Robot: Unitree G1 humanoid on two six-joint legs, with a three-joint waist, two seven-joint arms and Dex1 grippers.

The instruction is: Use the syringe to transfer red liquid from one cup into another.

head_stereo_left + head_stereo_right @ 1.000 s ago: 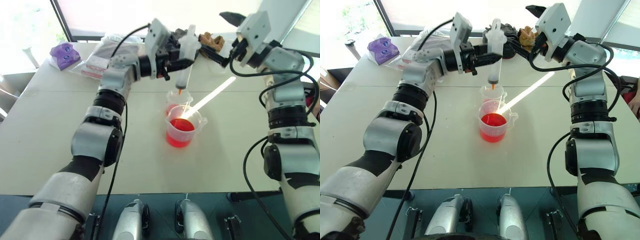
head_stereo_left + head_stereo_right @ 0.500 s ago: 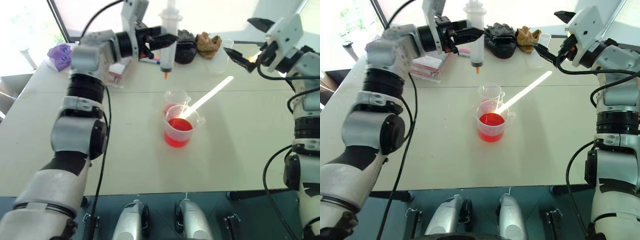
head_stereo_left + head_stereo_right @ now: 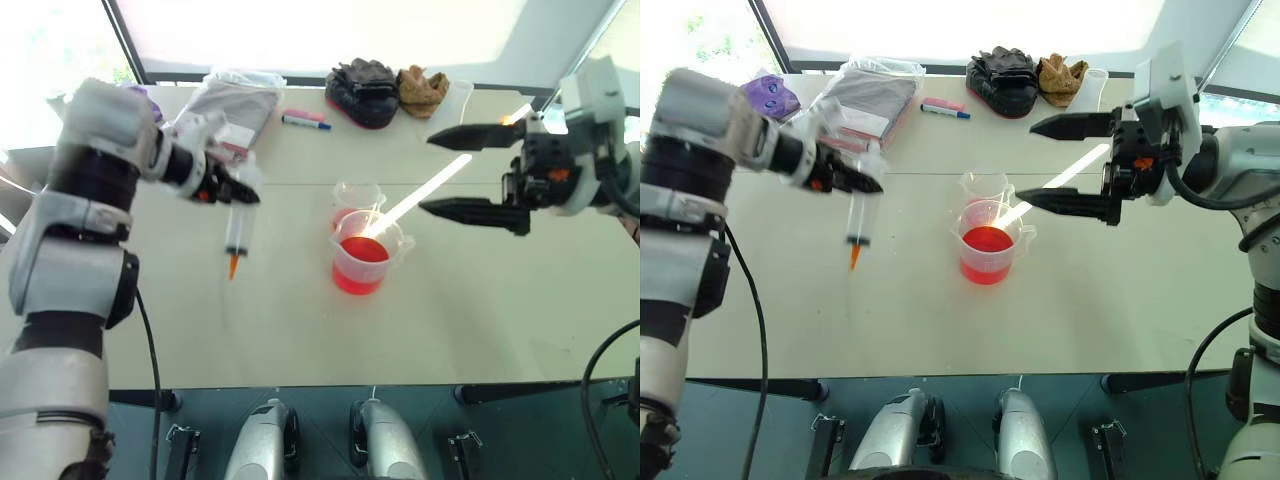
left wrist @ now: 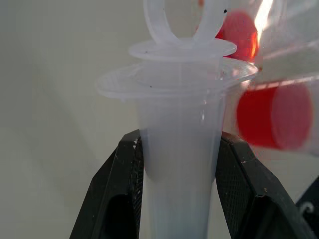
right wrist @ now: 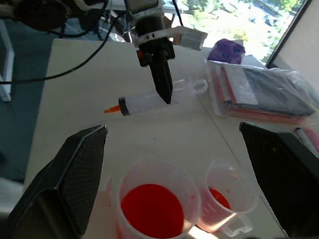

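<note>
My left gripper (image 3: 238, 190) is shut on the barrel of the clear syringe (image 3: 238, 232), just below its flange. The syringe hangs tip down over the table, left of the cups, its orange tip (image 3: 852, 261) lowest. In the left wrist view the two black fingers (image 4: 124, 199) clamp the syringe (image 4: 179, 164), and the plunger looks pushed in. The larger beaker (image 3: 360, 265) holds red liquid (image 3: 362, 250). The smaller cup (image 3: 355, 197) stands just behind it with a little red at the bottom. My right gripper (image 3: 425, 175) is open, pointing left, right of the cups.
Along the table's far edge lie a plastic bag of packets (image 3: 235, 100), marker pens (image 3: 305, 121), a black glove (image 3: 360, 78), a brown object (image 3: 420, 88) and a tall clear cup (image 3: 1095, 85). A purple item (image 3: 770, 97) sits at the far left.
My left gripper carried the syringe from above the cups to the left and down. My right gripper drew back toward me and turned, so its open fingers now point left.
</note>
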